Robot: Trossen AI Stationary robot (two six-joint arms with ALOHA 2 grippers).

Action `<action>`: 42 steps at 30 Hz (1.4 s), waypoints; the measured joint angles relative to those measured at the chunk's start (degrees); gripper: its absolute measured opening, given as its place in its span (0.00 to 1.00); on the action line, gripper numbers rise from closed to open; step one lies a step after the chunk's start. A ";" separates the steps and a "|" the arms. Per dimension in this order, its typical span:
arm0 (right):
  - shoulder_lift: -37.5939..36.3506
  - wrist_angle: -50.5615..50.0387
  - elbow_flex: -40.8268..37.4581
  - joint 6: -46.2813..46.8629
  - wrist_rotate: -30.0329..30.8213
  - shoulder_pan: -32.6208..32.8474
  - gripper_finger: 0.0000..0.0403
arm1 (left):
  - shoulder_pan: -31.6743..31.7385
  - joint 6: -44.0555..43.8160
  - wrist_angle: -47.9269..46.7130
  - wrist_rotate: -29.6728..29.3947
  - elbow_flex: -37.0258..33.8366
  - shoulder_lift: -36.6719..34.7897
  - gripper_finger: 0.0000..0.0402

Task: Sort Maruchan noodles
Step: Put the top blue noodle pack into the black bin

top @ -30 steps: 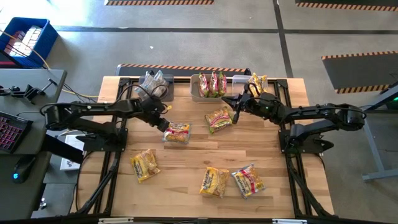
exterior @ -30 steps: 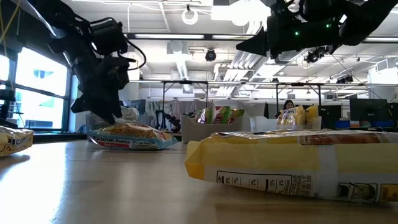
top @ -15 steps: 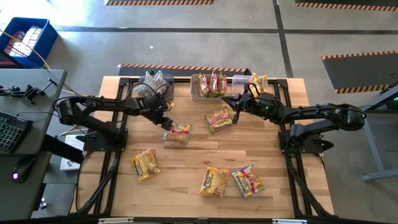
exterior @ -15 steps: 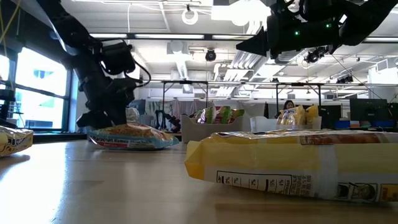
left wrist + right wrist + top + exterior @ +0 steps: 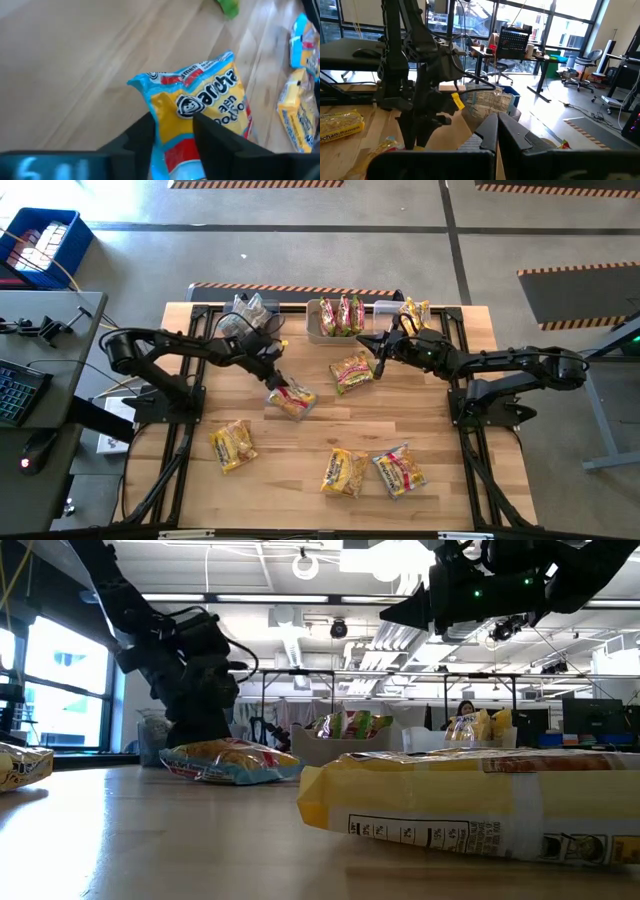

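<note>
Left gripper fingers closing on blue-edged packet, dragging it right: pickup underway; right gripper shut, hovering.

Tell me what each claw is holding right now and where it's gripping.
The left claw is closing on the blue-edged noodle packet at one end. The right claw is shut on nothing, above the table.

Bright office, big windows

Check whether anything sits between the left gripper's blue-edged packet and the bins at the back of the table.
Nothing visible does. The left gripper is closing on the blue-edged packet, and the bare table runs from it to the bins.
</note>
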 joint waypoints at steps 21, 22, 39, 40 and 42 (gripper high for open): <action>0.00 -1.50 0.00 -0.01 -4.96 0.01 0.00 | -3.60 10.07 10.63 0.70 0.06 -3.31 0.00; 0.00 -1.60 0.00 -0.02 -4.98 0.02 0.01 | -3.87 10.14 10.63 0.61 0.06 -3.61 0.00; 10.32 0.19 1.17 0.93 -11.35 0.00 0.31 | -6.77 12.91 10.39 -0.86 0.06 -8.95 0.00; 11.53 0.18 1.89 1.75 -12.39 -0.28 0.32 | -6.80 12.93 10.52 -0.87 0.06 -9.48 0.00; 14.08 0.09 3.64 3.78 -15.25 -0.68 0.35 | -6.83 13.02 10.61 -0.88 0.06 -10.30 0.00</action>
